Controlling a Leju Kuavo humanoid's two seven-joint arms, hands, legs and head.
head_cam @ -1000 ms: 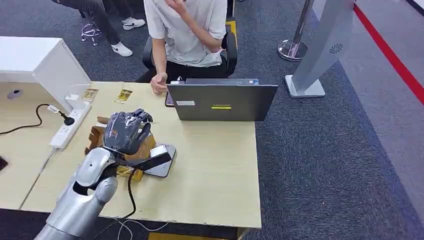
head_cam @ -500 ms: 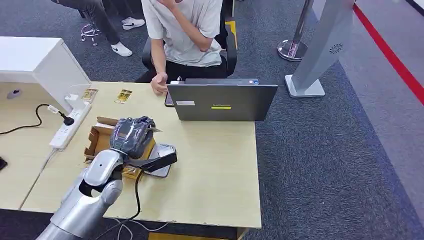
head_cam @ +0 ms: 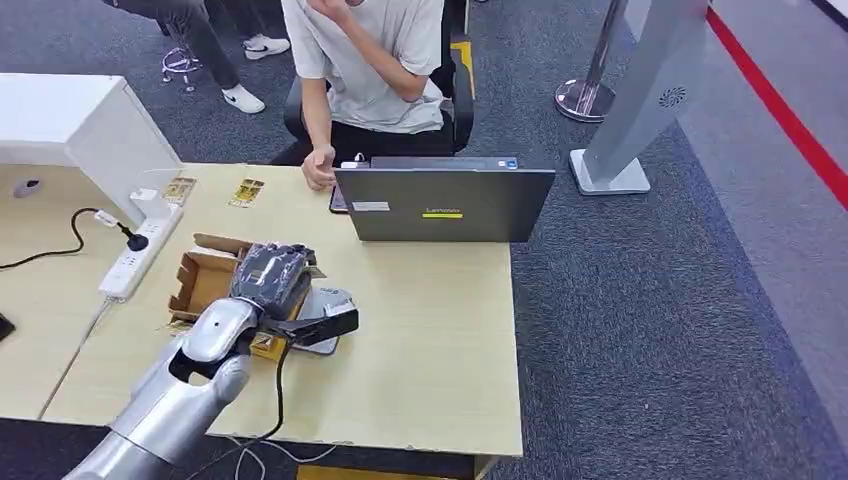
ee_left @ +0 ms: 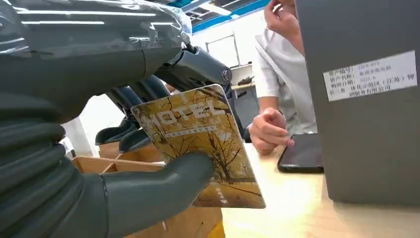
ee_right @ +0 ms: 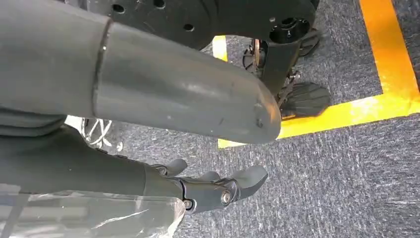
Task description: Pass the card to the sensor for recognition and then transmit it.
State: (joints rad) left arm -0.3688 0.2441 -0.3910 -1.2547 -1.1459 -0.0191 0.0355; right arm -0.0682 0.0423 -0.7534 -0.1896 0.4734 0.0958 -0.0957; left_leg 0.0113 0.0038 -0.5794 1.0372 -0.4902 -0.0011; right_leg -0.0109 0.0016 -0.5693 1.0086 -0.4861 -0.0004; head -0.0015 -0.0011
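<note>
While left hand (ee_left: 124, 163) pinches card (ee_left: 198, 144) | right hand (ee_right: 198, 191) hangs slack

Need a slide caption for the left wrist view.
Left hand holds a yellow "HOTEL" card beside the grey laptop.

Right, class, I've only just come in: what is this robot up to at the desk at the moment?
The robot's left hand holds a yellow hotel card, pinched between its thumb and fingers. In the head view that hand sits over the cardboard box and next to the grey card sensor on the wooden desk. A person sits behind a laptop at the far side, one hand resting by a phone. The right hand hangs down over the carpet with nothing in it.
</note>
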